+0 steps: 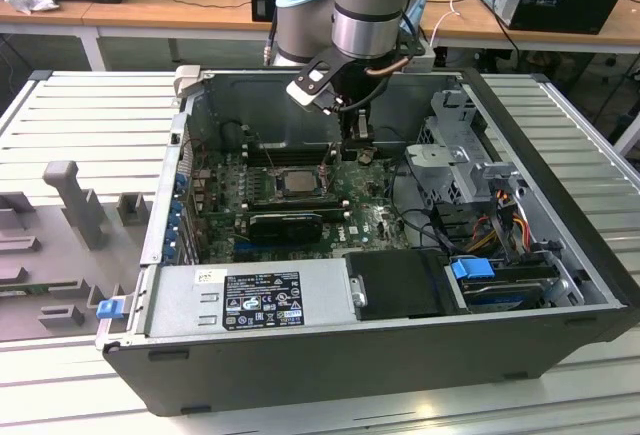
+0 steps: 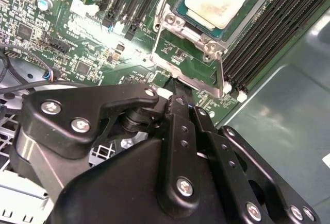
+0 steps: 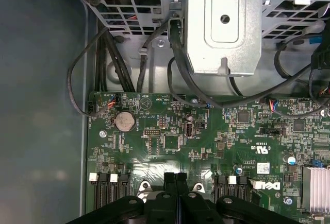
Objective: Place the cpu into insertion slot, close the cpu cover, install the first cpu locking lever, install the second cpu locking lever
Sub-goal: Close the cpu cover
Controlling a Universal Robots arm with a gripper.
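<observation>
Power supply (image 1: 250, 300): grey box with a label, set along the near wall of the open computer case (image 1: 560, 335); nearest item in the exterior view.

Desk (image 1: 90, 115): slatted metal top carrying the case.

Tray (image 1: 60, 215): grey moulded holder at the exterior view's left, right beside the case.

Circuit board (image 1: 225, 210): green, lying flat on the case floor.

Insertion slot (image 1: 270, 190): square socket in the board, middle of the case.

Cpu (image 1: 297, 182): pale square chip, seated flat in the insertion slot.

Cpu cover (image 2: 198, 34): silvery frame around the chip in the second wrist view. Judged to be lying down over it, the chip's face showing through the window.

Locking lever (image 2: 220, 72): thin metal rod along one side of the socket. Whether it is latched cannot be told.

Gripper (image 1: 357, 145): black, hanging from the arm just above the board. Fingers (image 3: 169, 178) are pressed together in the first wrist view, with nothing visible between them.

Key relation: the cpu lies to the exterior view's left of the gripper and slightly nearer that camera. The fingertips sit just beside the socket's corner, close to the foot of the rod. Contact with the rod cannot be told.

Drive cage (image 1: 455, 160): bare metal bracket with cables, at the exterior view's right of the gripper.
</observation>
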